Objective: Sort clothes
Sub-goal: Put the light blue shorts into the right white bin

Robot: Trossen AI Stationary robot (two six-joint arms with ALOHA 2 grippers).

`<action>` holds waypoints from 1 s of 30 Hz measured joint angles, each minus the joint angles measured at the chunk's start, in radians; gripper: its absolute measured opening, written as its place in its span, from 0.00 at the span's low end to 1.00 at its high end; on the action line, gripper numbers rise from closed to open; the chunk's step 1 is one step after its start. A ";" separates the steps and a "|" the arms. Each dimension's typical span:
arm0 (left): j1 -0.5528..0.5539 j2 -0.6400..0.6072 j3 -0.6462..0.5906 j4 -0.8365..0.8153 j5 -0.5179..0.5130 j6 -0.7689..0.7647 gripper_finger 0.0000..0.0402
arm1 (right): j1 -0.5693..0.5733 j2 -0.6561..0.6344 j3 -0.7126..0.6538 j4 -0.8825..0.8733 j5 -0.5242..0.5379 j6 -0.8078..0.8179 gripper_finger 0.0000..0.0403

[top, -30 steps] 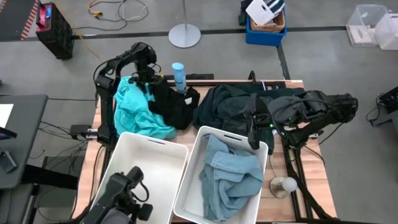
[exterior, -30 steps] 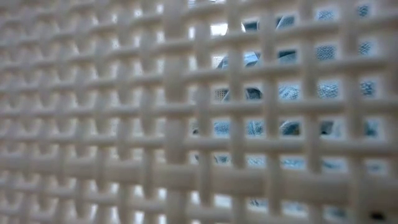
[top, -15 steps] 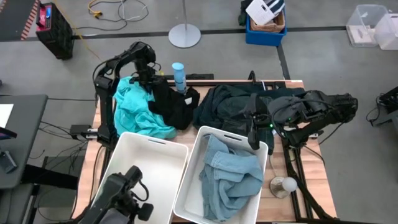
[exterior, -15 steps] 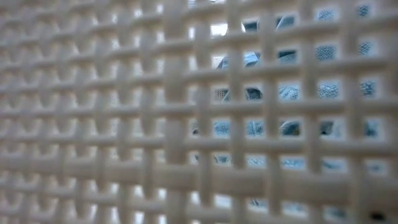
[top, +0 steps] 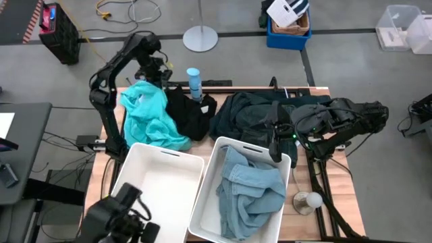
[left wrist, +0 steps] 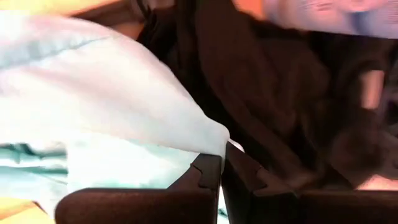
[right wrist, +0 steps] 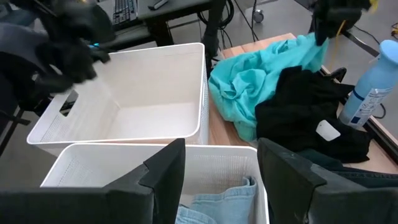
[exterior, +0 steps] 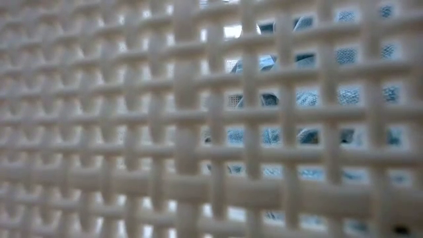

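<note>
The sorting looks barely begun. Nearest the table's front edge stand two white bins: the left bin (top: pixel 158 185) holds nothing that can be seen, and the right bin (top: pixel 209 182) holds only the pale blue garment (top: pixel 251 192), the one piece that counts as sorted. Just behind the right bin's rim hangs the right gripper (top: pixel 277 154), fingers spread and holding nothing, above the edge of the dark green heap (top: pixel 260 115), which lies unsorted across the table's right half. Left of that heap lies the black garment (top: pixel 189 115), untouched, with a small pale tag on it in the right wrist view; whether the tag carries writing cannot be told. Beside it the turquoise garment (top: pixel 148 118) is partly lifted at its far end, where the left gripper (top: pixel 150 75) has its fingers pressed together, pinching a fold of the cloth; the left wrist view shows the fabric caught between the closed tips. Judging by this, turquoise is the piece in hand, with black and dark green to follow. At the far edge stands a blue bottle (top: pixel 194 82); its label cannot be read. No white garment can be made out.
</note>
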 joint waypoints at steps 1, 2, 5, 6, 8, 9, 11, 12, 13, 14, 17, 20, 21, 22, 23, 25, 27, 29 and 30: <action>-0.002 -0.027 0.006 0.000 0.000 -0.001 0.00 | 0.000 0.000 0.000 0.000 0.000 0.000 0.54; -0.004 -0.057 0.009 0.002 0.000 -0.004 0.00 | 0.000 0.000 0.000 0.000 0.000 0.000 0.54; -0.016 -0.150 0.009 0.000 0.000 -0.021 0.00 | 0.000 0.000 0.000 0.000 0.000 -0.001 0.54; -0.023 -0.181 0.009 0.001 -0.001 -0.028 0.00 | 0.000 0.000 0.000 0.000 0.000 -0.005 0.54; -0.038 -0.245 0.009 0.000 0.002 -0.043 0.00 | 0.000 0.000 0.000 0.001 0.000 -0.013 0.54; -0.048 -0.279 0.009 0.000 0.002 -0.050 0.00 | 0.000 0.000 0.000 0.002 0.000 -0.019 0.54; -0.066 -0.338 0.009 0.000 0.003 -0.065 0.00 | 0.000 0.000 0.000 0.003 0.000 -0.035 0.54; -0.076 -0.366 0.009 0.000 0.005 -0.073 0.00 | 0.000 0.000 0.000 0.006 0.000 -0.046 0.54; -0.086 -0.393 0.009 0.000 0.005 -0.079 0.00 | -0.002 0.000 0.000 0.011 0.000 -0.054 0.54; -0.096 -0.420 0.009 0.000 0.005 -0.084 0.00 | -0.004 0.000 0.000 0.016 0.000 -0.060 0.54; -0.123 -0.498 0.009 0.017 0.005 -0.097 0.00 | -0.014 0.000 0.000 0.018 0.000 -0.068 0.54; -0.153 -0.573 0.009 0.059 0.015 -0.116 0.00 | -0.023 0.000 0.000 0.018 0.000 -0.077 0.54; -0.163 -0.598 0.009 0.081 0.021 -0.125 0.00 | -0.027 0.000 0.000 0.021 0.000 -0.079 0.54; -0.172 -0.621 0.009 0.105 0.033 -0.130 0.00 | -0.029 0.000 0.000 0.024 0.000 -0.081 0.54; -0.183 -0.643 0.009 0.131 0.043 -0.138 0.00 | -0.034 0.000 0.000 0.026 0.000 -0.082 0.54; -0.201 -0.683 0.009 0.189 0.069 -0.158 0.00 | -0.041 0.000 0.000 0.026 -0.001 -0.082 0.54; -0.218 -0.717 0.009 0.252 0.099 -0.176 0.00 | -0.047 0.000 0.000 0.026 -0.001 -0.081 0.54; -0.234 -0.746 0.009 0.317 0.133 -0.186 0.00 | -0.052 0.000 0.000 0.026 -0.001 -0.079 0.54; -0.243 -0.759 0.009 0.351 0.151 -0.196 0.00 | -0.054 0.000 0.000 0.027 -0.001 -0.079 0.54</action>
